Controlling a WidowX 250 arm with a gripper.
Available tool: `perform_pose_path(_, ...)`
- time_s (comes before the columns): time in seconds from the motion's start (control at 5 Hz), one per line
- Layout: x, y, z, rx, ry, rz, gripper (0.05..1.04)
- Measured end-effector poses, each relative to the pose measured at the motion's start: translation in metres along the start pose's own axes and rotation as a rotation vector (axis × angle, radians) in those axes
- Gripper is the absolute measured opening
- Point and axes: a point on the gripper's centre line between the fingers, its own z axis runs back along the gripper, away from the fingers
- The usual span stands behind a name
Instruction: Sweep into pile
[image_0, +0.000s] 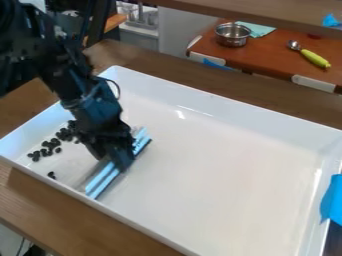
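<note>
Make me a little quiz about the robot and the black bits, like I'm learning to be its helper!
1. True or false: all the black bits are in one neat pile in the tray.

2. Which stands on the red-brown table behind?
A) a teddy bear
B) a metal pot
C) a banana

3. Fill in the missing colour: the gripper is at a sweeper that is light ____.

Key: 1 false; 2 B; 3 blue

Over the left end of the white tray (220, 165), the blurred robot arm (47, 55) runs out of view, and its gripper (117, 154) hides the middle of the light-blue sweeping tool (103, 177). The black pieces (51, 145) inside the tray are too small to identify. The picture's edge crops the tray's right side and the blue tape (333, 200) there.
</note>
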Motion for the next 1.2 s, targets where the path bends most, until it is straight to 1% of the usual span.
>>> perform_pose_path(0.4,0.013,0.041,0.006,0.200,0.014,-0.102,0.377)
perform_pose_path(0.6,0.019,0.064,0.011,0.277,-0.004,-0.138,0.377)
perform_pose_path(0.8,0.018,0.066,0.012,0.282,0.001,-0.174,0.377)
perform_pose_path(1.0,0.010,0.058,0.015,0.214,0.030,-0.151,0.376)
perform_pose_path(1.2,0.013,0.032,0.024,0.094,0.045,-0.072,0.377)
